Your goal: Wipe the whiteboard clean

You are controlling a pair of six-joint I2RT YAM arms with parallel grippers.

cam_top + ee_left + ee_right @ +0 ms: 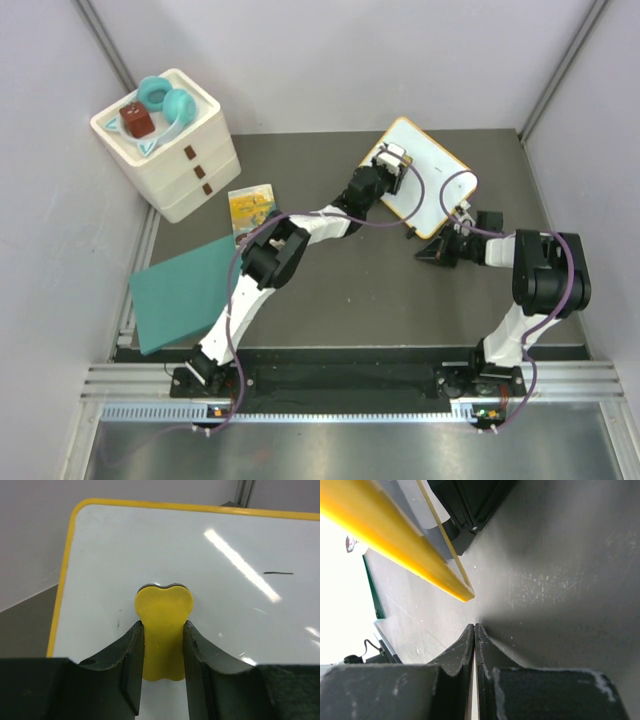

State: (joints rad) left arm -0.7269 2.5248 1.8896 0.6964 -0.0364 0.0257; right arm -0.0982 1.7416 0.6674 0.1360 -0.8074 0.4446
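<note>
At the far right of the dark grey bench (340,290), the small white whiteboard with a thin yellow frame (432,165) is being pressed by a yellow lobed plastic eraser (164,605), which is being grasped by the left end effector (164,630). A short black mark (278,573) is being shown to the eraser's right. The right end effector (474,630) is being held clenched on nothing, just below the frame's edge.

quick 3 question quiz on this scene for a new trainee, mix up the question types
1. True or false: the left end effector grips a yellow eraser pressed against the whiteboard.
2. In the left wrist view, the black mark on the right of the board is: A a short dash, B a large circle, C a row of letters.
3. Fill in: the jaws of the right end effector are ____.

Key: 1 true; 2 A; 3 shut.
</note>
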